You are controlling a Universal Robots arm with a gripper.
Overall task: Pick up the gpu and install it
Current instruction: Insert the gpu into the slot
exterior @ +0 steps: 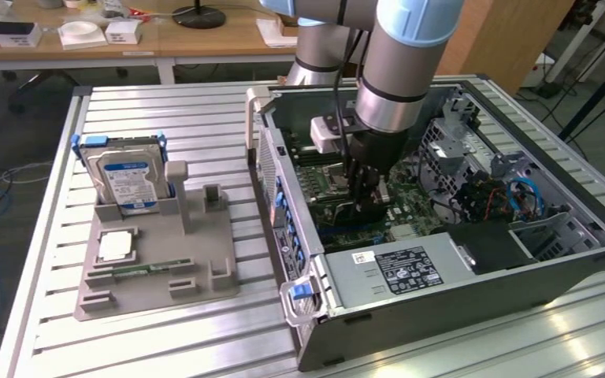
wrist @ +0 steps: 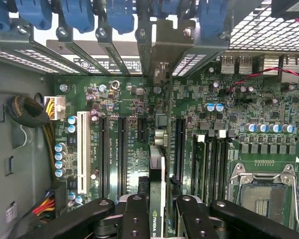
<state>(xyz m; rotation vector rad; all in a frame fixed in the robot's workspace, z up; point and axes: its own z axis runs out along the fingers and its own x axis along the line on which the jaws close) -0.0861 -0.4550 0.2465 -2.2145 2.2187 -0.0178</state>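
Black fingers of my gripper (wrist: 157, 211) clench the gpu (wrist: 157, 164) edge-on, low over the motherboard (wrist: 134, 99) inside the computer case (exterior: 313, 260). Pickup is done; it looks unseated yet, though I can't be sure.

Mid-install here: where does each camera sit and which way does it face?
Exterior view: off the arm, raised, looking down at the open PC case on the slatted table; the arm and claw reach into the case.
Wrist view: on the wrist, facing the motherboard past the claw, which grips the gpu edge-on.
Shared: claw, motherboard, case.
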